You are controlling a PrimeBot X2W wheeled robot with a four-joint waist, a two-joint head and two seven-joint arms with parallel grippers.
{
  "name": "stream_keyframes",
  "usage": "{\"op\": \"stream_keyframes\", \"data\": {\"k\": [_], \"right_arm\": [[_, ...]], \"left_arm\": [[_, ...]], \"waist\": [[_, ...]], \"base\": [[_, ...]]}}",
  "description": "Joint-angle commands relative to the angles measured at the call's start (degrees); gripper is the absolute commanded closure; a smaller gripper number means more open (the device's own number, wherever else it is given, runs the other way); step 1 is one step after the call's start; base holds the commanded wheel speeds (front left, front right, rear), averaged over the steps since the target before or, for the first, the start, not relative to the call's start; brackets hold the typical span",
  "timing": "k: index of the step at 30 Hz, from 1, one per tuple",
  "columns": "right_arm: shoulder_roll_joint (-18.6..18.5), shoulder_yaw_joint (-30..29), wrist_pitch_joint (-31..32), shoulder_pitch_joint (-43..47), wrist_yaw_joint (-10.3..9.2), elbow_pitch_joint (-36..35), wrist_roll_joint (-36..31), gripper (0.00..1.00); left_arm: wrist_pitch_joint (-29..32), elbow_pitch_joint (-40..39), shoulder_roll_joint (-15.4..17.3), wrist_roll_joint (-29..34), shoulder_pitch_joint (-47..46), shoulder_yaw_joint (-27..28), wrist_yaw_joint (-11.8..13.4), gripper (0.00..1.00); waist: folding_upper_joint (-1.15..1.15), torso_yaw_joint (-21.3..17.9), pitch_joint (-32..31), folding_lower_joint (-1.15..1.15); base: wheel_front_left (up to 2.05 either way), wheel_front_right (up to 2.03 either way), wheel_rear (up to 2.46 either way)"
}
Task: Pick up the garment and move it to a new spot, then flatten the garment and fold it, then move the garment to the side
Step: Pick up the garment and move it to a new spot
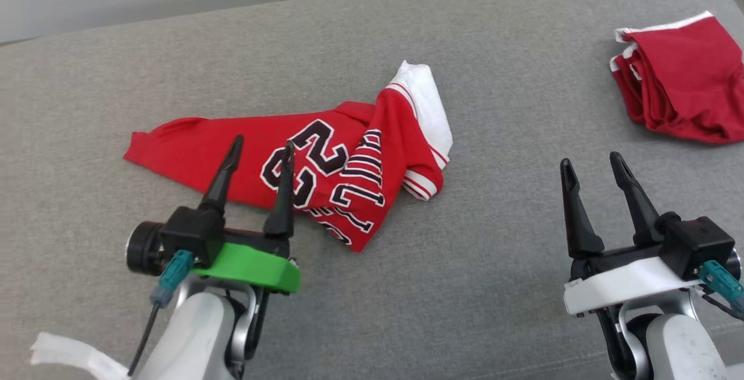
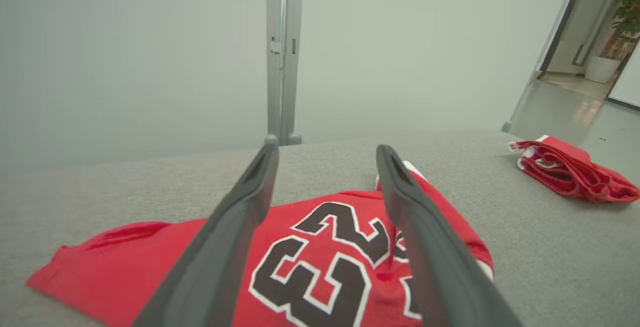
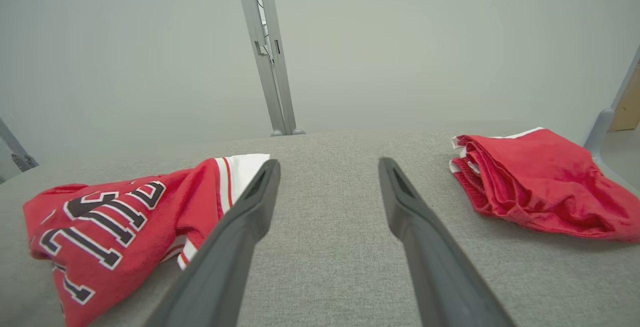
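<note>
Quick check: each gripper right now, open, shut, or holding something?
Left gripper: open, holding nothing, over the red jersey.
Right gripper: open, holding nothing.

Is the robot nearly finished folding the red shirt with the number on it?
Not nearly. The red numbered jersey lies bunched on the grey fabric surface, so placing looks done. Both the left gripper and right gripper are open, holding nothing. Flattening, folding and moving it aside remain.
</note>
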Motion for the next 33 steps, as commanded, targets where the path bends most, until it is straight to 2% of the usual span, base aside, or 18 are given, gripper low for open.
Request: {"op": "stream_keyframes", "data": {"k": [1, 7, 14, 33], "right_arm": [[-0.1, -0.2, 0.3, 1.3, -0.09, -0.1, -0.5, 0.0], [-0.1, -0.5, 1.4, 2.9, -0.09, -0.1, -0.6, 0.0], [-0.1, -0.2, 2.7, 5.3, -0.09, -0.3, -1.2, 0.0], [-0.3, 0.3, 4.2, 6.9, -0.09, -1.7, -1.4, 0.0]], "left_arm": [[-0.1, -0.2, 0.9, 0.4, 1.8, 1.0, 0.6, 0.0], [-0.1, -1.3, 3.5, -0.1, 7.3, 6.4, 2.4, 0.0], [-0.1, -0.7, 5.1, 0.5, 11.7, 8.7, 2.5, 0.0], [-0.1, 0.6, 4.5, 2.0, 13.9, 11.2, 0.9, 0.0]], "waist": [[0.0, 5.6, -5.1, 0.0], [0.0, 7.0, -7.5, 0.0], [0.0, 6.5, -9.2, 0.0], [0.0, 5.8, -9.8, 0.0]], "base": [[0.0, 0.0, 0.0], [0.0, 0.0, 0.0], [0.0, 0.0, 0.0], [0.0, 0.0, 0.0]]}}
